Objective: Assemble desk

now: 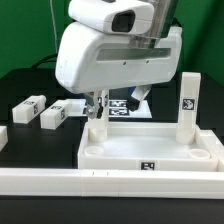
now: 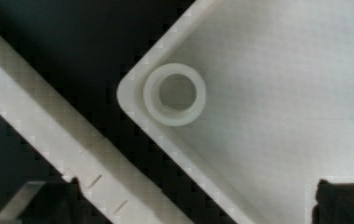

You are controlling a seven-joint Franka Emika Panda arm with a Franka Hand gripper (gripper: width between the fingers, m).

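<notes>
The white desk top (image 1: 150, 150) lies as a tray at the front, towards the exterior view's right. One leg (image 1: 189, 100) stands upright at its far corner on that side. Two more legs (image 1: 30, 107) (image 1: 58, 116) lie loose on the black table to the left. My gripper (image 1: 93, 108) hangs just above the tray's near left corner. In the wrist view the gripper (image 2: 188, 205) is open and empty, its dark fingertips (image 2: 32, 205) wide apart. Below it is the tray's rounded corner with an empty round socket (image 2: 174, 93).
A long white border rail (image 1: 50, 180) runs along the front and shows in the wrist view (image 2: 49, 130) beside the tray. The marker board (image 1: 122, 106) lies behind the tray, partly hidden by the arm. A white piece (image 1: 3, 136) is cut off at the left edge.
</notes>
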